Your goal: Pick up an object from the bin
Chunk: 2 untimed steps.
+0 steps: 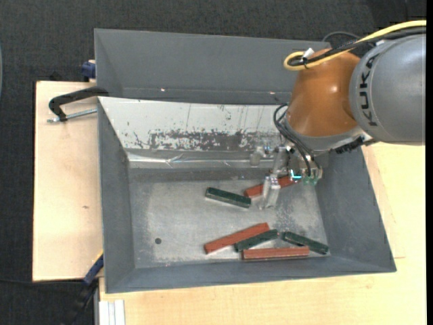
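Grey metal bin: gripper low at back right of the floor, right at a red stick beside a dark green stick. Can't tell if it's clamped on the red one. Looks unlifted, so grasp and lift remain.

KUKA iiwa arm — rounded grey link bearing black "KUKA" lettering; glossy orange dome-shaped cover at the wrist; yellow cable looped over it, thin black cables below; end effector of pale silver metal.
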Motion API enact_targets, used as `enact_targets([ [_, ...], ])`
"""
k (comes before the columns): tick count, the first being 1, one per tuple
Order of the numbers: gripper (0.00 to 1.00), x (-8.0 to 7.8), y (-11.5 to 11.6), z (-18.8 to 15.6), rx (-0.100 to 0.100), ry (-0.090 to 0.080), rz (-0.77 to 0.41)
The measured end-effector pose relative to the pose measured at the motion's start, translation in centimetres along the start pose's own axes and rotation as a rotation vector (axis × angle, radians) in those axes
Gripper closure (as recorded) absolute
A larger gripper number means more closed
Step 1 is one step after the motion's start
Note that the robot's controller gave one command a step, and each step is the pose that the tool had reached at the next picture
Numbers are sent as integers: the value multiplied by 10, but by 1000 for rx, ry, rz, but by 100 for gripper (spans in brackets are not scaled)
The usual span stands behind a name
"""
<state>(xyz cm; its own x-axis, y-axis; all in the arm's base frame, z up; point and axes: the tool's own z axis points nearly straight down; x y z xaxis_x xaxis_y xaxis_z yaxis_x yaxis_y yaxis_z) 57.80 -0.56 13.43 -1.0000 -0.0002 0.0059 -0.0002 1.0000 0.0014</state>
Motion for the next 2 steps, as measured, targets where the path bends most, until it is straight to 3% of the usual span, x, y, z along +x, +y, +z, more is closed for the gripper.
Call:
enact_targets([
  [1,0,-2,0,-4,0,-8,0],
  [2,0,6,-3,23,-1,-17,94],
])
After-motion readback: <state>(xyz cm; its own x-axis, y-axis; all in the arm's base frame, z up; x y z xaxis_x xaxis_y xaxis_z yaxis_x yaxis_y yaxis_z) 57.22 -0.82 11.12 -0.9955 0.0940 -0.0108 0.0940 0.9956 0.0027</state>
